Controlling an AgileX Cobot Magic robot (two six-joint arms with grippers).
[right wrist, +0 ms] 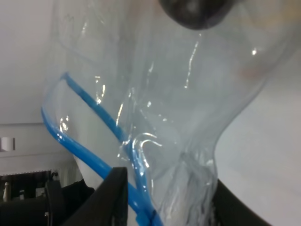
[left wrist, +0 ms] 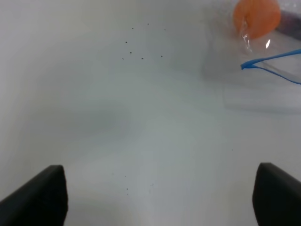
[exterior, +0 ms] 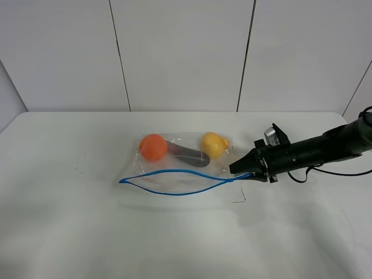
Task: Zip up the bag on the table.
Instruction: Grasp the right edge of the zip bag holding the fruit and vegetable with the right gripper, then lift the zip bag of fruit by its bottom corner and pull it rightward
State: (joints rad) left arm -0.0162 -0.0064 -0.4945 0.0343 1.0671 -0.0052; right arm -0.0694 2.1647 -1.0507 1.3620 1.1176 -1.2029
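Exterior high: right end effector (exterior: 235, 170) is closing on bag (exterior: 168, 166).

Matte black arm (exterior: 325, 146), tapered black claw (exterior: 237, 168), thin cable (exterior: 303, 176)

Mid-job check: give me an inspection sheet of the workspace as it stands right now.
Surface: white table, matte, with a few dark specks.
Job's things: bag lies mid-table; its blue zipper gapes open along most of its length; orange ball, yellow item and dark item inside.
Clutter: nothing seen.
Grippers: right gripper closing on the bag's right end at the zipper; left gripper open over bare table, apart from the bag.
Cables: black cable loops under the right arm, away from the bag.
Surroundings: white panelled wall behind.
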